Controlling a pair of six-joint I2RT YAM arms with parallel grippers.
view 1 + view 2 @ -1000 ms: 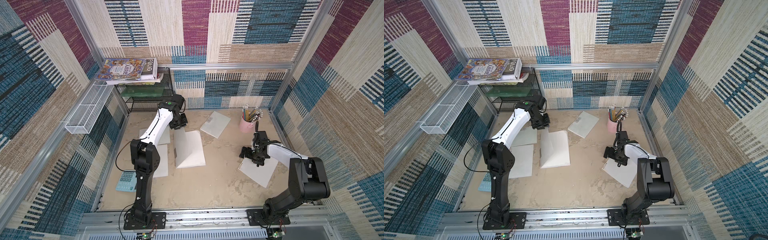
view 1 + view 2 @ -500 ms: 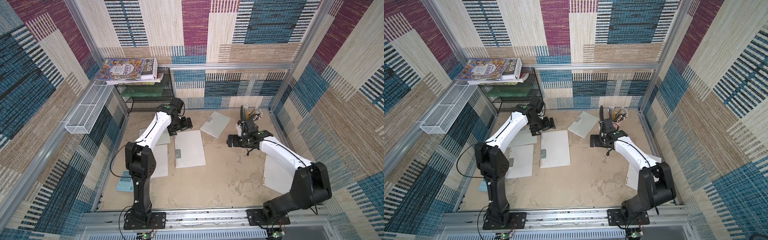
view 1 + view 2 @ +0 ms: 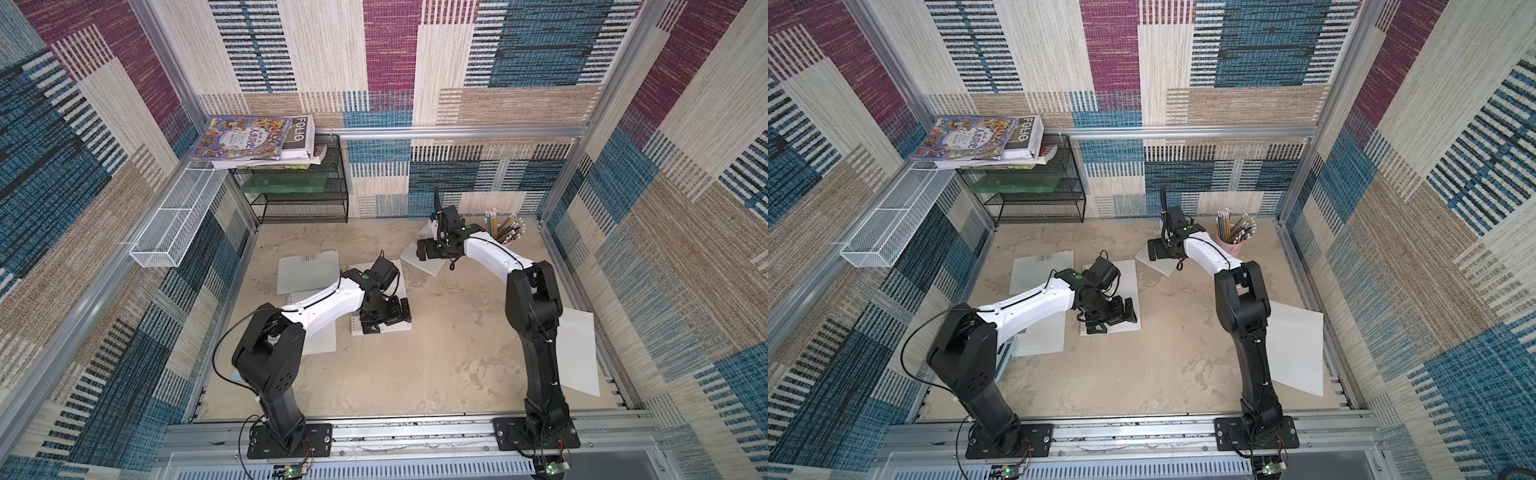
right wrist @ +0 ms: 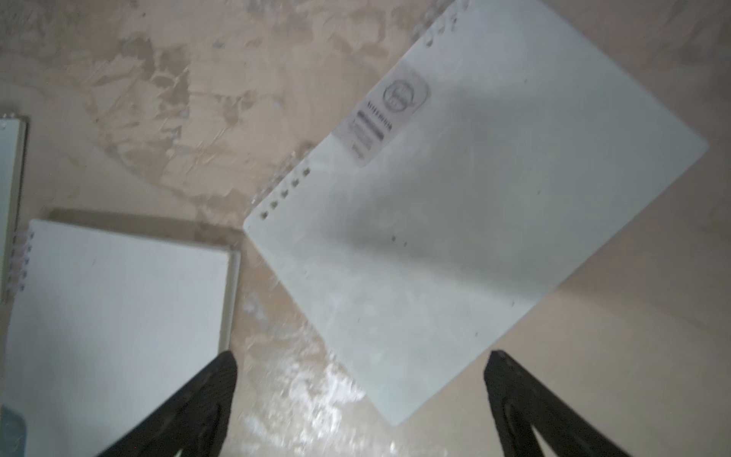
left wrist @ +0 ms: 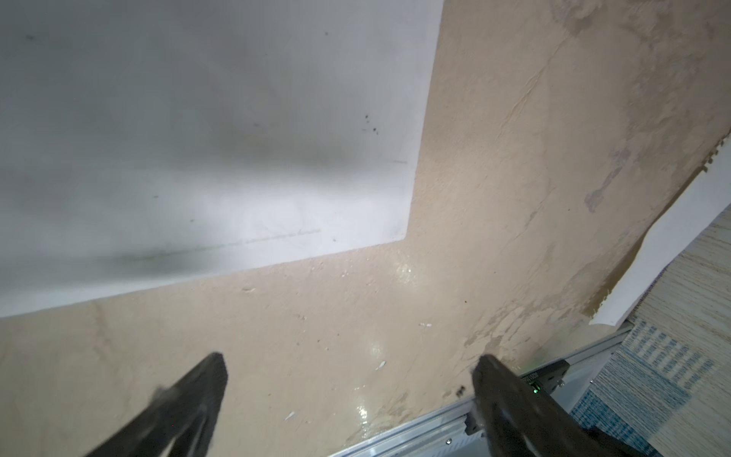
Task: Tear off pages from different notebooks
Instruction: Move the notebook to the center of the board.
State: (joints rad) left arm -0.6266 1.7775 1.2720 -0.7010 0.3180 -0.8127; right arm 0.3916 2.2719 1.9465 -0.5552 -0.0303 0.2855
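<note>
Beige, mottled surface (image 3: 436,353) fills a cell walled in blue, magenta and tan woven panels (image 3: 540,50). The left end effector (image 5: 348,360), jaws apart, hangs over a white spiral-bound notebook (image 3: 1129,278) mid-surface. The right end effector (image 4: 360,356), also apart, hangs over a frosted-cover notebook (image 4: 455,221) whose grey label (image 4: 385,114) is too blurred to read. A loose white page (image 3: 577,349) lies by the right wall. A racked book cover (image 3: 297,133) reads "FOLIO".
</note>
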